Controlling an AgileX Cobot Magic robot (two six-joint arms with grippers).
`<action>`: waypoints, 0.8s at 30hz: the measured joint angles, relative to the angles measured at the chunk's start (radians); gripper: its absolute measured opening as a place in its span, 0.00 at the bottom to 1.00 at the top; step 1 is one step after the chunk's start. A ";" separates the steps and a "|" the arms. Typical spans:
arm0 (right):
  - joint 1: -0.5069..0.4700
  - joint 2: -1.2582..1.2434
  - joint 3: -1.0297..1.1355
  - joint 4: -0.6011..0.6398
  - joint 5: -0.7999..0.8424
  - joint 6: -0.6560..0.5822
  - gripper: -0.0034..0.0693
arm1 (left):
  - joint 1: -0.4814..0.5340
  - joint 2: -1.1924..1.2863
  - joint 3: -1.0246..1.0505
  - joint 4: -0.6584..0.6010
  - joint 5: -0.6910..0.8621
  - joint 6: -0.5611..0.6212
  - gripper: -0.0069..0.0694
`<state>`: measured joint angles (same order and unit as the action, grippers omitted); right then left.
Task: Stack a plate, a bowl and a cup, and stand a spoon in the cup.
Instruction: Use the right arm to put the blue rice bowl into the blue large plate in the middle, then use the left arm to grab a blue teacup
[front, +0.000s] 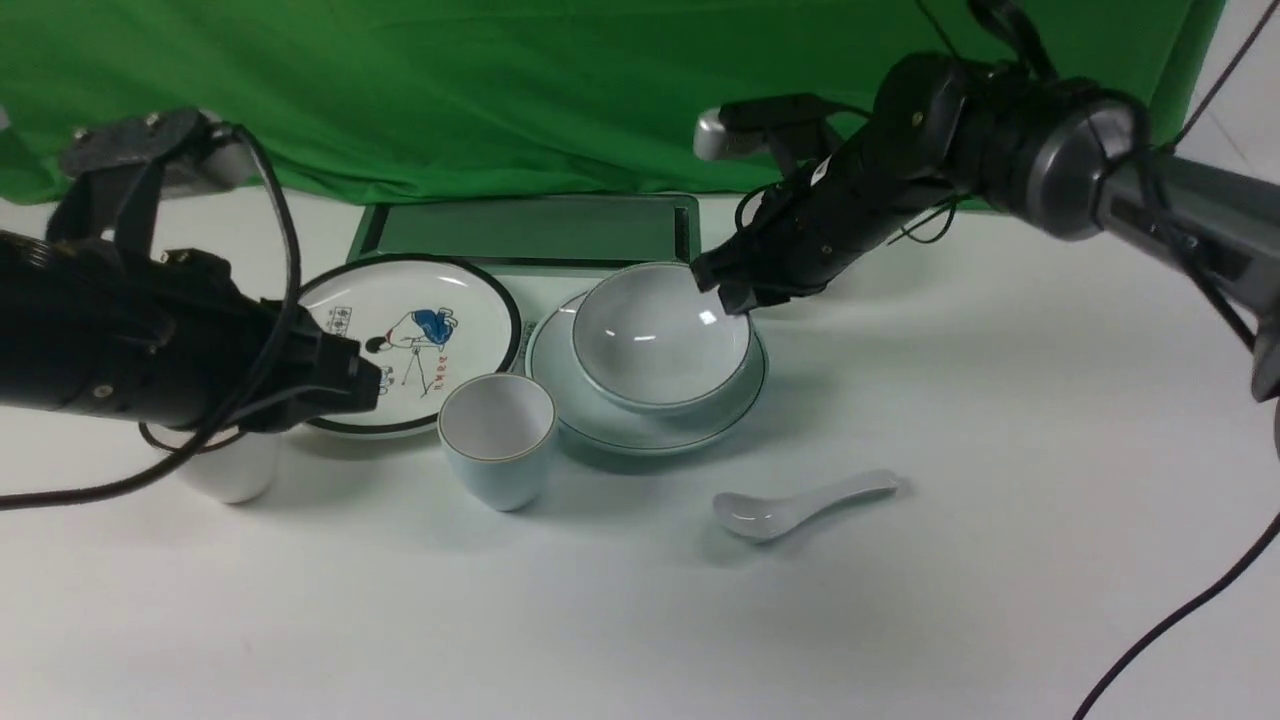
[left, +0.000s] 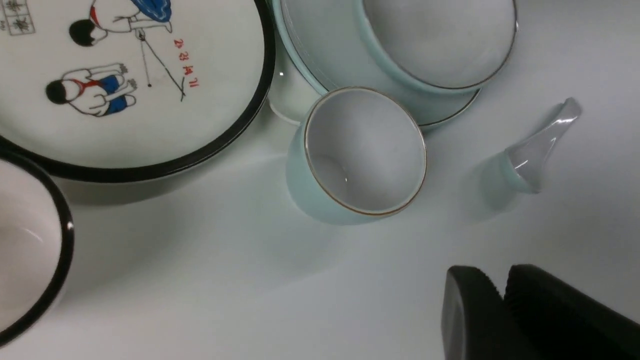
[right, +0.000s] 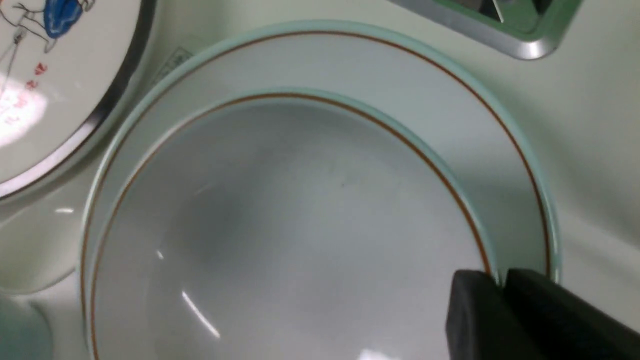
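Observation:
The pale blue bowl (front: 655, 340) (right: 300, 225) sits in the pale blue-green plate (front: 640, 432) (right: 375, 65) at the table's middle. My right gripper (front: 728, 292) (right: 500, 282) is shut on the bowl's far right rim, one finger inside and one outside. In front of the plate, to its left, the pale blue cup (front: 497, 440) (left: 365, 150) stands upright and empty. The white spoon (front: 790, 505) (left: 535, 150) lies on the table in front of the plate, to its right. My left gripper (front: 370, 385) (left: 502, 287) hangs shut and empty, left of the cup.
A white black-rimmed plate with cartoon figures (front: 410, 340) (left: 125, 75) lies left of the stack. A white cup (front: 235, 470) with a black rim (left: 60, 240) stands under my left arm. A green tray (front: 530, 232) lies behind, before the green cloth.

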<state>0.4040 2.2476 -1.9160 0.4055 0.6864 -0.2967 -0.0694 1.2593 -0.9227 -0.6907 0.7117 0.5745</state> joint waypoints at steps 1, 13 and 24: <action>0.000 0.003 0.000 0.000 -0.009 0.001 0.20 | -0.013 0.009 -0.001 0.006 -0.017 0.000 0.18; 0.001 -0.104 -0.019 -0.113 0.144 0.010 0.60 | -0.179 0.318 -0.180 0.439 -0.136 -0.346 0.57; 0.007 -0.294 -0.021 -0.260 0.350 0.101 0.59 | -0.179 0.567 -0.264 0.485 -0.117 -0.354 0.30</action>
<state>0.4112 1.9537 -1.9370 0.1458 1.0359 -0.1961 -0.2489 1.8261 -1.1872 -0.2057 0.5951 0.2204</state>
